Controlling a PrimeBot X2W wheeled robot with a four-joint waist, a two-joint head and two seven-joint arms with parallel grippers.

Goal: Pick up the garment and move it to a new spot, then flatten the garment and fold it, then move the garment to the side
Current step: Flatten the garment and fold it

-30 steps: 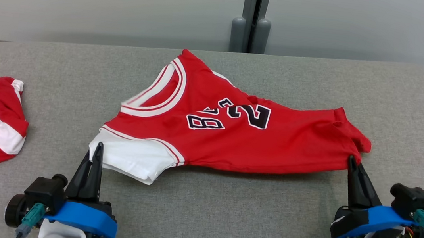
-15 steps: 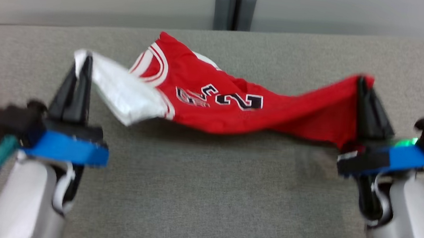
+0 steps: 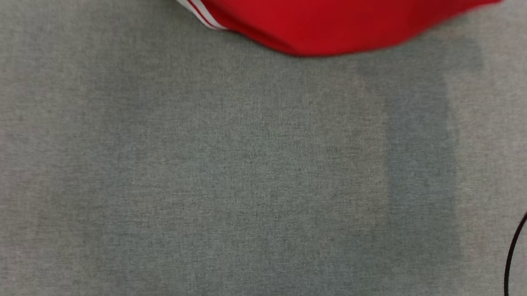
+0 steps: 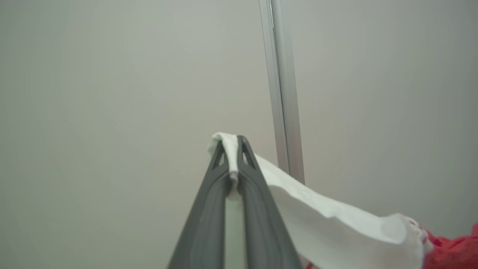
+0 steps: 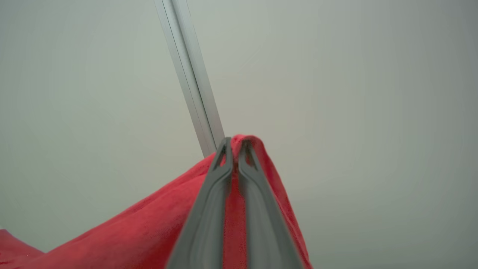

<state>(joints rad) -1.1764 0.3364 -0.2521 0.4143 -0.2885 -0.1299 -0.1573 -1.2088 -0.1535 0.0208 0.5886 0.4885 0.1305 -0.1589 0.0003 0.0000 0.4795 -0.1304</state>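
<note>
Garment [image 3: 308, 14] hangs over counter [image 3: 239, 190], sagging at mid-span, head view blurred. L jaws pinched tight on its white sleeve [image 4: 317, 213]. R jaws pinched tight on its red edge [image 5: 130, 228].

Head camera looks steeply down, close on grey tabletop [image 3: 239, 190], garment [image 3: 308, 14] at 12 o'clock; both wrist cameras face pale wall [image 4: 93, 93], sharing garment and post [image 4: 278, 93].

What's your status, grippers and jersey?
Left gripper shut on jersey, white sleeve end. Right gripper shut on its red end. Jersey slung between them over grey table.
</note>
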